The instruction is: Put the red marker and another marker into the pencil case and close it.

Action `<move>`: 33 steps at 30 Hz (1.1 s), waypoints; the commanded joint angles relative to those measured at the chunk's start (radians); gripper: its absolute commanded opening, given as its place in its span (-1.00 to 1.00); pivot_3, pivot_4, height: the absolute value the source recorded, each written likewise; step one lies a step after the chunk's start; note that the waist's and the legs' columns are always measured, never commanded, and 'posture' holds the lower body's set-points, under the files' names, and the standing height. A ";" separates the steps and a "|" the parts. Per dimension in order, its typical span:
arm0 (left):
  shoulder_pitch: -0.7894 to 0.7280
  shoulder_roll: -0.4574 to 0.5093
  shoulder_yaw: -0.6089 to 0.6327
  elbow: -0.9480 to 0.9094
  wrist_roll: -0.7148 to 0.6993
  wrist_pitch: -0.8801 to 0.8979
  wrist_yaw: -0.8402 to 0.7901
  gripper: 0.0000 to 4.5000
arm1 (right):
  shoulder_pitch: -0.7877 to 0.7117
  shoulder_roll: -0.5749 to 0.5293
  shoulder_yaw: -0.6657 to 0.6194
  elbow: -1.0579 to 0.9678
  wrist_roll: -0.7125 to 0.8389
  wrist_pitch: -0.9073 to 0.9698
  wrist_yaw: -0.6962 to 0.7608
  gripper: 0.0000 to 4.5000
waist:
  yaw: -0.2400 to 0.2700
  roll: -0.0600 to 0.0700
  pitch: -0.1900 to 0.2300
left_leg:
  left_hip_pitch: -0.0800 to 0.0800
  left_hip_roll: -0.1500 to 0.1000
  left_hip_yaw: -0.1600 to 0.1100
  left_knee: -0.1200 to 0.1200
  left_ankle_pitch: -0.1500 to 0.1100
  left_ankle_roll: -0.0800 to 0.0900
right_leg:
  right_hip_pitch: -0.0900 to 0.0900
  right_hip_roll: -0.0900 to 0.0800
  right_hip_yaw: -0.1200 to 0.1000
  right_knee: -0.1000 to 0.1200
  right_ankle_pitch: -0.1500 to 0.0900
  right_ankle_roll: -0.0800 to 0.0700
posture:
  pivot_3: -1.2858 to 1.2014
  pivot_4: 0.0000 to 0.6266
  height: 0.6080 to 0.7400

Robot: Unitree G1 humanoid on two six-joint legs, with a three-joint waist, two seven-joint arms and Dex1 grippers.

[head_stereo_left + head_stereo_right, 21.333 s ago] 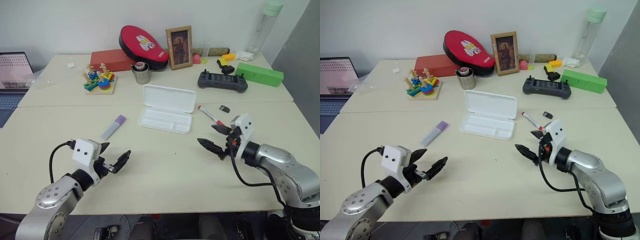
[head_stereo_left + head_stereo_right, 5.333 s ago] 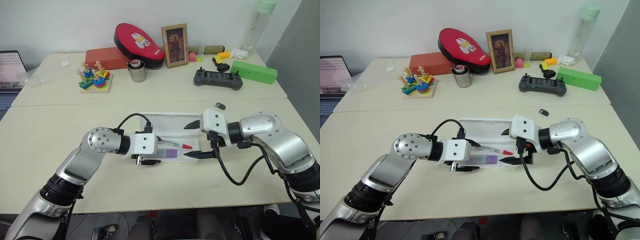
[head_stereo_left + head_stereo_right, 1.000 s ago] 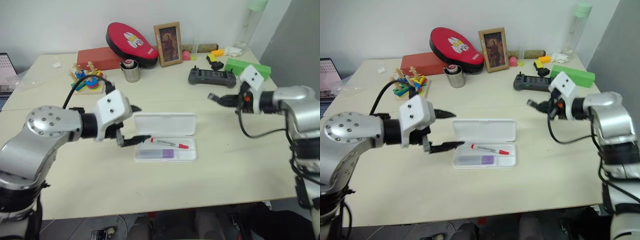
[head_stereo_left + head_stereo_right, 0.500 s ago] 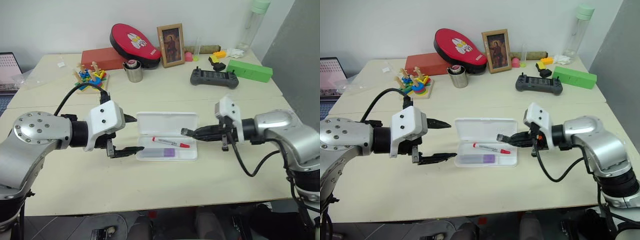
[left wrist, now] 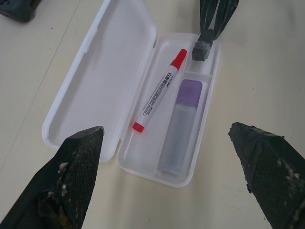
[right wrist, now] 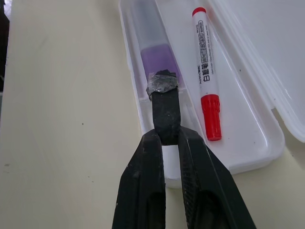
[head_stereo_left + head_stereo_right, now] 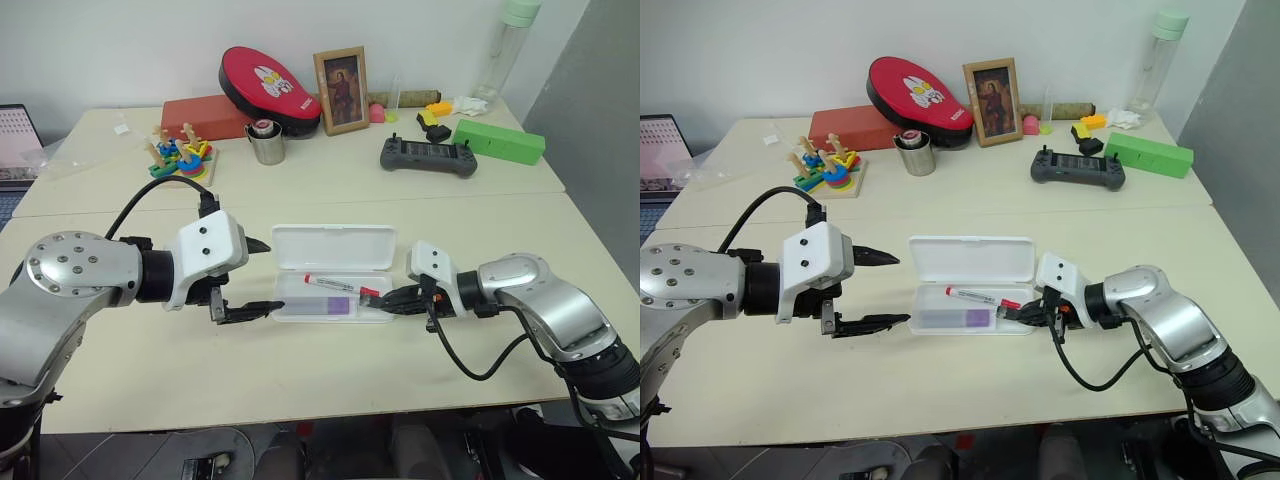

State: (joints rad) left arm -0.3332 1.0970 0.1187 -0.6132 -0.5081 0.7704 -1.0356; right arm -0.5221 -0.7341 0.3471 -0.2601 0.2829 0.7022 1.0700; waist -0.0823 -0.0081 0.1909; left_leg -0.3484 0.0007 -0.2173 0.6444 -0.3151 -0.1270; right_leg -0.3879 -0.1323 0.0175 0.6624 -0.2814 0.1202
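Note:
The white pencil case (image 7: 336, 247) lies open in the middle of the table, lid folded back. In its tray lie the red marker (image 7: 340, 286) and, nearer me, the lavender marker (image 7: 318, 306). At the case's left end my left gripper (image 7: 272, 273) is open, with nothing between its fingers. My right gripper (image 6: 164, 85) is closed on a small dark block with a greyish end. Its tip sits at the tray's right end, over the small empty compartment beyond the lavender marker's purple cap (image 6: 159, 61). Whether it touches the tray I cannot tell.
Along the back of the table stand a green box (image 7: 498, 140), a black game controller (image 7: 428, 156), a picture frame (image 7: 340, 90), a red oval pouch (image 7: 265, 85), a metal cup (image 7: 265, 145) and a wooden stacking toy (image 7: 180, 160). A laptop (image 7: 15, 140) sits far left.
My right gripper, now shut, has come down and leftward from the right of the case to the case's right end. The left gripper has moved up and sideways, open.

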 commanded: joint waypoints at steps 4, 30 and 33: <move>-0.004 0.020 0.033 -0.010 0.001 -0.021 0.006 1.00 | -0.011 0.025 0.033 0.039 -0.064 -0.067 -0.012 -0.94 | 0.000 0.000 0.000 | 0.000 0.000 0.000 0.000 0.000 0.000 | 0.000 0.000 0.000 0.000 0.000 0.000 | 0.03 -0.52 1.00; 0.028 0.021 0.085 -0.002 -0.024 -0.008 0.008 1.00 | -0.074 -0.022 -0.136 -0.013 0.073 0.030 0.058 0.99 | 0.000 0.000 0.000 | 0.000 0.000 0.000 -0.001 0.000 0.000 | 0.000 0.000 0.000 -0.001 0.000 0.000 | 0.03 -0.52 1.00; 0.055 0.017 0.134 -0.012 -0.053 0.024 0.011 1.00 | -0.071 -0.044 -0.146 -0.019 0.081 0.025 0.069 0.99 | 0.001 0.000 0.000 | 0.000 0.000 0.000 -0.001 0.000 0.000 | 0.000 0.000 0.000 -0.002 0.000 0.000 | 0.03 -0.52 1.00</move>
State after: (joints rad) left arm -0.2853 1.1002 0.1962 -0.6115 -0.5351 0.7784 -1.0330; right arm -0.5797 -0.7590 0.2356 -0.2392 0.3399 0.7315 1.1226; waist -0.0817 -0.0081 0.1909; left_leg -0.3489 0.0007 -0.2172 0.6436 -0.3151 -0.1269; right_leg -0.3878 -0.1323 0.0176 0.6608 -0.2814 0.1202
